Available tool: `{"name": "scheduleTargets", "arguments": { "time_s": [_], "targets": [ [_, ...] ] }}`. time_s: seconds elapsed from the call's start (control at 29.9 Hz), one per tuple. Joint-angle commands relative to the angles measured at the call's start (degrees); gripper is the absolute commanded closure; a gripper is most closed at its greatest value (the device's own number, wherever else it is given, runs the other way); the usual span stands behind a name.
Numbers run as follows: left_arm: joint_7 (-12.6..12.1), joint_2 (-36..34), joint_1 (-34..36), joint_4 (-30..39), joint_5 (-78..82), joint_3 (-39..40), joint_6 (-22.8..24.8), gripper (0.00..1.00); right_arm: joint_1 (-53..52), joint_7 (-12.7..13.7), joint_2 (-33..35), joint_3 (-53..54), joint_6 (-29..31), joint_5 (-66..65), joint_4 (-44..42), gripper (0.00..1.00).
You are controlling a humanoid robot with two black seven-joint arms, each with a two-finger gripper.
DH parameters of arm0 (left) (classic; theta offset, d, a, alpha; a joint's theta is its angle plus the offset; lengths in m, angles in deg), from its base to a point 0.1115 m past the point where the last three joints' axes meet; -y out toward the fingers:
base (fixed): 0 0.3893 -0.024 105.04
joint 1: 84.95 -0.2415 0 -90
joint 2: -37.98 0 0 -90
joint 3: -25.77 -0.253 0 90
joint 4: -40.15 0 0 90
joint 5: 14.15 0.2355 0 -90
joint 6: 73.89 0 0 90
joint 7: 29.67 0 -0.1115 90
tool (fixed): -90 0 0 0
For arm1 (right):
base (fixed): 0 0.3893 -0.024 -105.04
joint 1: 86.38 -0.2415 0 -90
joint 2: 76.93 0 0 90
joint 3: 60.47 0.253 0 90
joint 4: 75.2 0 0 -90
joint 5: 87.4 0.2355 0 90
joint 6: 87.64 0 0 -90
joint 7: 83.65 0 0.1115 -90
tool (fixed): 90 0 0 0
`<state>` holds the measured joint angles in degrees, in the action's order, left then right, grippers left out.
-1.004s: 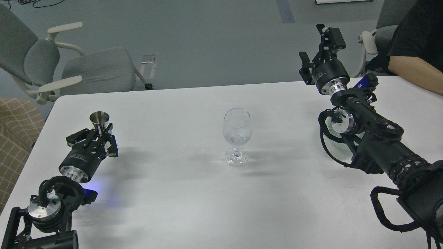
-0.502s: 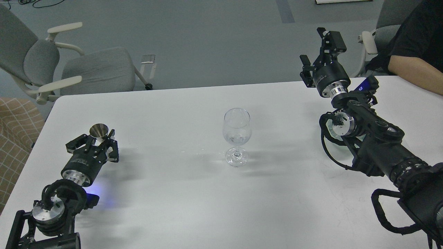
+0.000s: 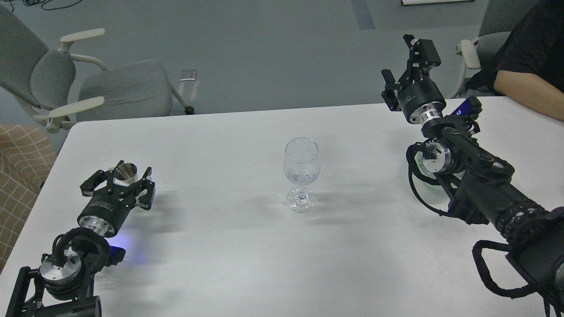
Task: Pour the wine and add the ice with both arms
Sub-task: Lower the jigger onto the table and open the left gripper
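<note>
A clear stemmed wine glass point(image 3: 302, 169) stands upright at the middle of the white table point(image 3: 229, 246). Small clear pieces that look like ice point(image 3: 302, 177) lie at the bottom of its bowl. A small steel measuring cup point(image 3: 125, 172) stands on the table at the left. My left gripper point(image 3: 120, 179) is held low above the table, and its spread fingers stand on either side of the cup. My right gripper point(image 3: 406, 66) is raised above the table's far right edge, open and empty, well away from the glass.
A person's bare forearm point(image 3: 526, 91) rests on the table's far right corner, close to my right arm. A grey office chair point(image 3: 88, 86) stands beyond the far left edge. A few small wet specks point(image 3: 246, 193) lie left of the glass foot.
My left gripper lowered the steel cup to the table and its fingers spread apart around it. My right gripper moved slightly down.
</note>
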<state>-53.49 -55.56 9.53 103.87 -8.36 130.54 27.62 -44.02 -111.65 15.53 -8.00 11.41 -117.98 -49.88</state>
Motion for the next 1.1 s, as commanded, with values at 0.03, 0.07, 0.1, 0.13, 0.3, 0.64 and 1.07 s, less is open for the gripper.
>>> {"name": "scheduleTargets", "arguments": {
  "time_s": [0.03,0.07,0.1,0.13,0.3,0.64,1.07],
  "targets": [
    [-0.2,-0.2,-0.1,0.0,0.1,0.0,0.0,0.13,0.0,0.0,0.0,0.0,0.0,0.0,0.0,0.0],
    [-0.3,-0.3,-0.1,0.0,0.1,0.0,0.0,0.05,0.0,0.0,0.0,0.0,0.0,0.0,0.0,0.0],
    [-0.4,-0.3,-0.2,0.0,0.2,0.0,0.0,0.03,0.0,0.0,0.0,0.0,0.0,0.0,0.0,0.0],
    [-0.5,-0.3,-0.3,0.0,0.2,0.0,0.0,0.03,0.0,0.0,0.0,0.0,0.0,0.0,0.0,0.0],
    [-1.1,-0.8,-2.0,-0.1,0.0,0.2,1.1,0.02,0.0,0.0,0.0,0.0,0.0,0.0,0.0,0.0],
    [-3.2,-3.0,-8.1,0.0,-0.3,1.1,7.1,0.02,0.0,0.0,0.2,0.0,0.0,0.0,0.0,0.0],
    [-4.2,-15.6,-9.4,-6.6,-1.1,5.4,16.5,0.02,0.1,0.0,0.5,-0.1,0.0,0.0,0.9,0.0]
  ]
}}
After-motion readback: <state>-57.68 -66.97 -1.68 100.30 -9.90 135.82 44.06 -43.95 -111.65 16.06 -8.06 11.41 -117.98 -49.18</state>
